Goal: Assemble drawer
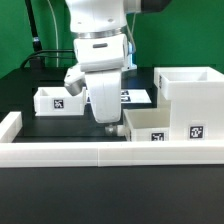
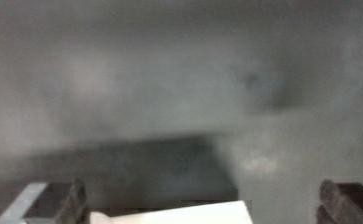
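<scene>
The white drawer housing (image 1: 186,92) stands at the exterior view's right, with a tag on its front. One small white tray (image 1: 148,122) with a tag sticks out of it to the left. The second tray (image 1: 57,98) lies at the back left. My gripper (image 1: 108,123) points down between the trays, right beside the near tray's left wall. In the blurred wrist view its two dark fingers (image 2: 53,203) stand wide apart, open, with a white corner (image 2: 181,214) low between them, its knob right at the left finger.
The white border rail (image 1: 90,152) runs along the table's front and up the left side. The marker board (image 1: 138,97) lies flat behind my gripper. A green backdrop and cables are at the back.
</scene>
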